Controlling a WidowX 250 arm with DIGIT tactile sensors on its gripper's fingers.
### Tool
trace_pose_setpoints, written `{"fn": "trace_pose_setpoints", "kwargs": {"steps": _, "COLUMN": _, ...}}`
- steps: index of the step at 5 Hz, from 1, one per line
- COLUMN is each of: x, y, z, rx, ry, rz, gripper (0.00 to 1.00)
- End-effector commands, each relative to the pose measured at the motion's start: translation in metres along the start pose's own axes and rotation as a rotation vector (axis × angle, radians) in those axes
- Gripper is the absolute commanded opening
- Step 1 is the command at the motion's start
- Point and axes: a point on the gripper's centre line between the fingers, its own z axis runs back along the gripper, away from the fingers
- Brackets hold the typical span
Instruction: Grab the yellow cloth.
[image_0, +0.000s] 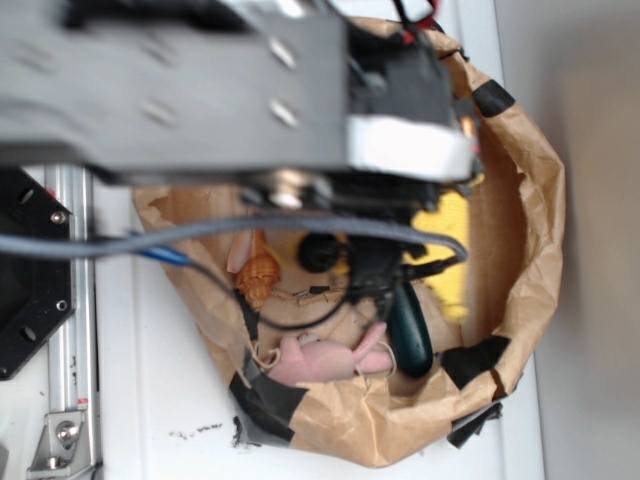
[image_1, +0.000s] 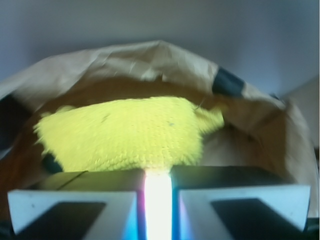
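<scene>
Inside a brown paper bag (image_0: 520, 250) with rolled-down walls and black tape patches lies the yellow cloth (image_1: 125, 132), spread over the bag floor toward the far wall in the wrist view. In the exterior view only a strip of the cloth (image_0: 447, 225) shows, at the right side of the bag interior, mostly hidden behind the arm (image_0: 200, 80) and its black wrist hardware. The gripper (image_1: 158, 200) sits right at the near edge of the cloth; in the wrist view its two fingers (image_1: 75, 200) stand almost together, with only a thin bright slit between them. The cloth edge meets that slit, but whether fabric is pinched in it, cannot tell: the contact spot is washed out by glare. The cloth surface looks knitted or terry, with uneven edges and a small flap at its right end. Elsewhere in the bag, exterior view: an orange shell (image_0: 258, 275) near the left wall, a pink plush (image_0: 325, 360) at the bottom, and a dark green object (image_0: 410, 330) just right of the plush, touching it or nearly so. Grey and blue cables (image_0: 150, 245) cross the bag from the left. The bag rests on a white table (image_0: 150, 400); a metal rail (image_0: 70, 330) runs along the left edge. The arm is motion-blurred.
</scene>
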Motion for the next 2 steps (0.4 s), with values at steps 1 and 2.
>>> {"fn": "trace_pose_setpoints", "kwargs": {"steps": 1, "x": 0.004, "y": 0.002, "z": 0.051, "rx": -0.021, "ry": 0.067, "rz": -0.073, "gripper": 0.00}}
{"fn": "trace_pose_setpoints", "kwargs": {"steps": 2, "x": 0.005, "y": 0.005, "z": 0.038, "rx": -0.010, "ry": 0.165, "rz": -0.060, "gripper": 0.00}}
